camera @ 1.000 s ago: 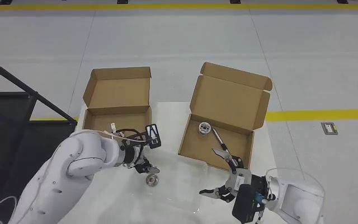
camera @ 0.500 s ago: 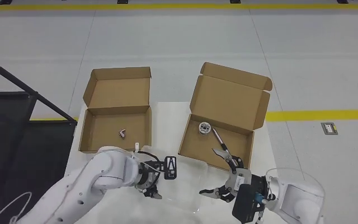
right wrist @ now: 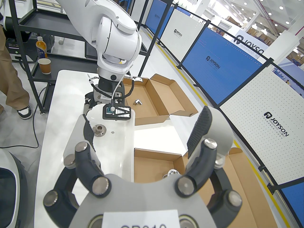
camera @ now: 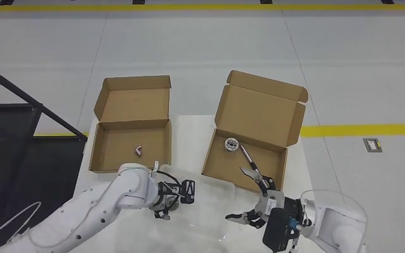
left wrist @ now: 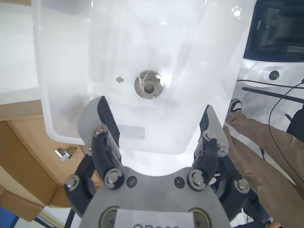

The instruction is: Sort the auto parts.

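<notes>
A round metal flange lies on the floor of a clear plastic tray at the table's front. My left gripper hangs open well above it, not touching. In the top view the left gripper covers the flange. The right wrist view has the flange on the tray beyond my open right gripper. That right gripper sits by the front edge of the right box, holding nothing.
The left cardboard box holds a small elbow fitting. The right box contains a round part and a long thin part. A black rack with a paper cup and a person's leg stand beside the table.
My left arm has come down toward the flange and is still well above it. The right arm has not moved.
</notes>
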You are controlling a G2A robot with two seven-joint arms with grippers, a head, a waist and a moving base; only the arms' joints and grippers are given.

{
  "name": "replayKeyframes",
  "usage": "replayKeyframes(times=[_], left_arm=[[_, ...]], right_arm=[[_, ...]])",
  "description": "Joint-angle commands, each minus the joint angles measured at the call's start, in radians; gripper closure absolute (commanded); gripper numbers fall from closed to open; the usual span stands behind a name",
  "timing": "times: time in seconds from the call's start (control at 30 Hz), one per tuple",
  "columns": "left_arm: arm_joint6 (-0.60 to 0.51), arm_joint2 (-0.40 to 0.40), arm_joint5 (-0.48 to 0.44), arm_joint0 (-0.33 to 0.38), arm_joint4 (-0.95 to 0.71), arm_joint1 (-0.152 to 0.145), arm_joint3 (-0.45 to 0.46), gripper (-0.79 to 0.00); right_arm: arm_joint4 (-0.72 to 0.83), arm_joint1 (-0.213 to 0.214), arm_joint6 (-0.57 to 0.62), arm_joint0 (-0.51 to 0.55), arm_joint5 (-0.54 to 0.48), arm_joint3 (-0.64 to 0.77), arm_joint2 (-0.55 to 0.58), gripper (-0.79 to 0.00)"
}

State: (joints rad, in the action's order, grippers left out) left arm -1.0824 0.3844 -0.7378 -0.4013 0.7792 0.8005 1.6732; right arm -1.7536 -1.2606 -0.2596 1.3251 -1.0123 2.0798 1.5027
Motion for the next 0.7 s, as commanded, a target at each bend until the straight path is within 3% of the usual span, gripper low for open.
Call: replayKeyframes(times=[0.0,0.07,0.13,0.2,0.27,0.67], left_arm=[[0.005,-0.005,-0.005,0.001,0.015,0.007,-0.019,-0.677],[0.015,-0.013,0.005,-0.002,0.045,0.017,-0.036,-0.653],[0.092,-0.005,0.004,-0.01,0.025,0.026,-0.059,-0.665],[0.098,-0.008,0.014,-0.008,0.083,0.033,-0.086,-0.573],[0.119,-0.016,0.029,-0.016,0.12,0.042,-0.097,-0.548],[0.17,-0.042,0.027,-0.036,0.19,0.096,-0.188,-0.499]], right_arm=[[0.0,0.0,0.0,0.0,0.0,0.0,0.0,-0.785],[0.0,0.0,0.0,0.0,0.0,0.0,0.0,-0.785],[0.0,0.0,0.0,0.0,0.0,0.0,0.0,-0.785],[0.0,0.0,0.0,0.0,0.0,0.0,0.0,-0.785],[0.0,0.0,0.0,0.0,0.0,0.0,0.0,-0.785],[0.0,0.0,0.0,0.0,0.0,0.0,0.0,-0.785]])
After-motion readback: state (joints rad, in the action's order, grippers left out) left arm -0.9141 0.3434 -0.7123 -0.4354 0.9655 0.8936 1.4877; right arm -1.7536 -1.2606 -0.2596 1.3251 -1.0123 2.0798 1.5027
